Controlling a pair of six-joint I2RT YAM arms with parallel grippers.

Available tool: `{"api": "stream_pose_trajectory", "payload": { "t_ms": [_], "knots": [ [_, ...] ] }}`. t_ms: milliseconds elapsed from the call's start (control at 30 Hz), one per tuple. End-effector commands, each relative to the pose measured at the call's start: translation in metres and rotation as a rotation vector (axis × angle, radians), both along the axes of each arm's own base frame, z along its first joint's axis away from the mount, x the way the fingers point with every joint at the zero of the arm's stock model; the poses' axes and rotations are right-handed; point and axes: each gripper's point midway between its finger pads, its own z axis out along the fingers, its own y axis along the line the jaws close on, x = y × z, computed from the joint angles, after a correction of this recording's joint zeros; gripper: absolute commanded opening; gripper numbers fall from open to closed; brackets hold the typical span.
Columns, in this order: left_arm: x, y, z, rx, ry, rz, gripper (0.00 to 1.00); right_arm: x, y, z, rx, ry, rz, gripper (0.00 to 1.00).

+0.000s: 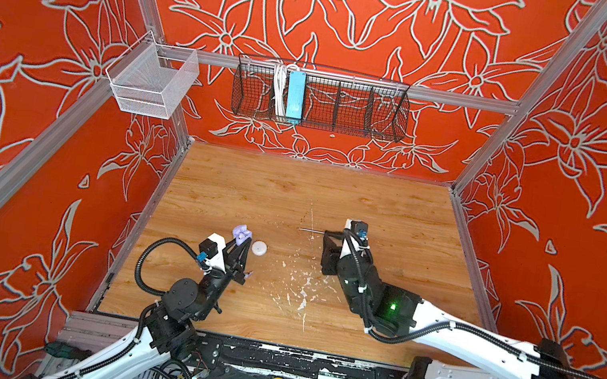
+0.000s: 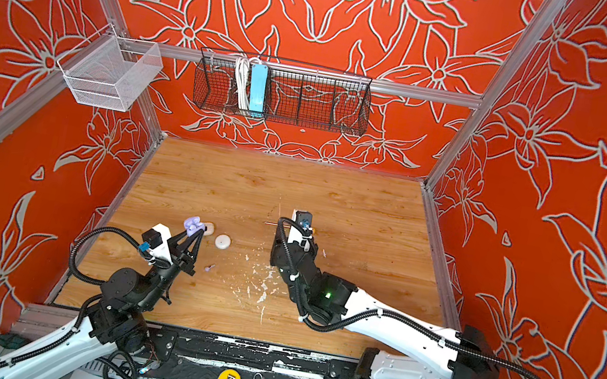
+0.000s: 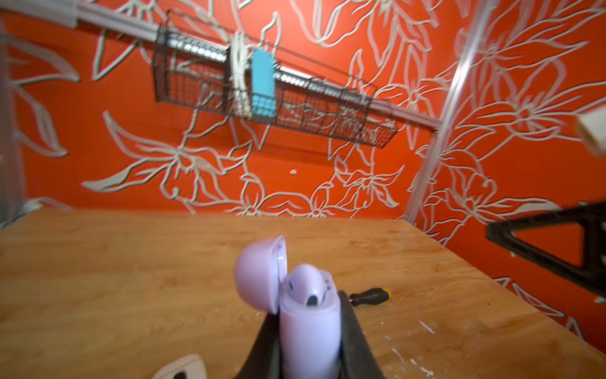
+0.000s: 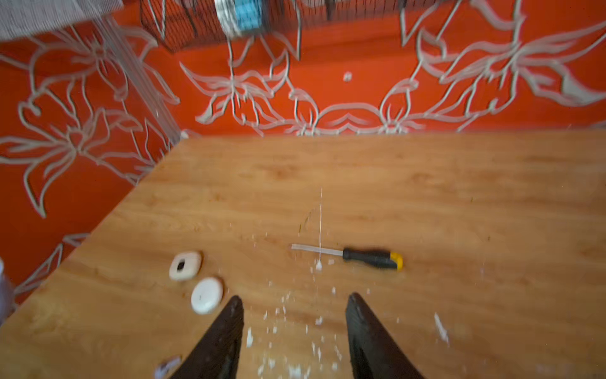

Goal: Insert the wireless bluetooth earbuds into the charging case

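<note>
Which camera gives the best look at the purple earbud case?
The left wrist view: the purple case fills the foreground, lid open, one earbud seated, clamped by the left gripper. Both top views show the case tiny. The right wrist view doesn't clearly show it.

One soft shade over lid and body of the lilac rounded plastic charging case (image 3: 308, 331). Matched by the lilac stemmed plastic earbud (image 3: 310, 284) seated in it and the loose lilac earbud (image 2: 209, 267) toward the worktop's left edge. Honey-brown grain across the wooden worktop (image 1: 374, 211), speckled white near its front edge. Plain white on the round plastic puck (image 1: 259, 248). Black handle, yellow butt on the slim screwdriver (image 4: 372, 258). Orange-red on the walls (image 1: 33, 109), traced with pale grey flower outlines.
</note>
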Motion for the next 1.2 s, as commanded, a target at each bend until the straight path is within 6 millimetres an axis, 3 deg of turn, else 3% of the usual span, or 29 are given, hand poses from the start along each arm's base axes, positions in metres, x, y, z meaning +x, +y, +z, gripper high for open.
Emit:
{"api": "stream_pose_trajectory", "payload": {
  "t_ms": [0, 133, 300, 500, 633, 867, 1167],
  "knots": [
    [0.007, 0.041, -0.003, -0.112, 0.101, 0.231, 0.0, -0.012, 0.016, -0.05, -0.048, 0.192, 0.053, 0.54],
    [0.013, 0.061, -0.018, -0.163, 0.187, 0.375, 0.0, -0.022, 0.088, -0.084, -0.15, 0.299, 0.329, 0.61],
    [0.013, 0.084, -0.037, -0.23, 0.263, 0.512, 0.0, -0.035, 0.16, -0.117, -0.265, 0.298, 0.678, 0.61],
    [0.01, 0.091, -0.038, -0.246, 0.262, 0.532, 0.0, -0.044, 0.207, -0.142, -0.337, 0.29, 0.95, 0.6],
    [0.009, 0.094, -0.04, -0.255, 0.265, 0.548, 0.0, -0.045, 0.226, -0.16, -0.322, 0.318, 1.055, 0.6],
    [0.008, 0.095, -0.04, -0.276, 0.264, 0.549, 0.0, -0.031, 0.238, -0.192, -0.31, 0.402, 1.113, 0.6],
    [0.01, 0.092, -0.036, -0.27, 0.253, 0.529, 0.0, -0.035, 0.23, -0.213, -0.336, 0.459, 1.111, 0.51]
  ]
}}
